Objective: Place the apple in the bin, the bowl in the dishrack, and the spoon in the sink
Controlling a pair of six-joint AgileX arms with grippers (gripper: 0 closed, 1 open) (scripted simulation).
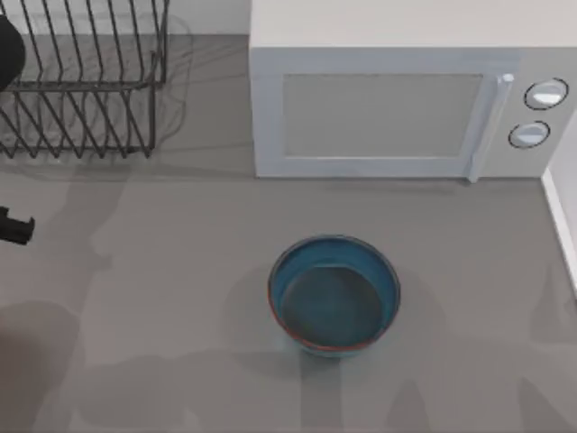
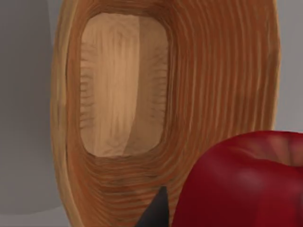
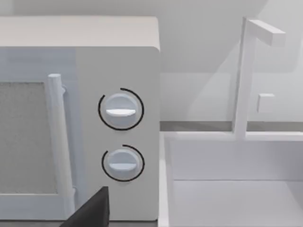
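The left gripper hangs over a wooden bin, a ribbed oval vessel with a pale flat bottom, and the apple sits right at its dark fingertip, above the bin's near wall rather than over the pale middle. The apple looks carried, though whether the fingers are clamped on it or already parted cannot be told, since just one dark tip shows. From above, a black bit of the left arm pokes in at the table's left edge, below the dishrack. The bowl stands upright on the bare counter in front of the microwave, well apart from the dishrack, so that step is not yet done. The right gripper shows only as a dark tip facing the microwave's two dials, with the white sink and its faucet just beside the microwave; its finger state cannot be told either, and it appears idle. Risks from here, as a guess: a release this close to the bin's wall could let the apple strike the rim and roll off onto the counter, being round and glossy. Later, the bowl's thin rim and deep sides could slip from a two-finger pinch, and the thin rack bars could catch it or tip it on the way in.
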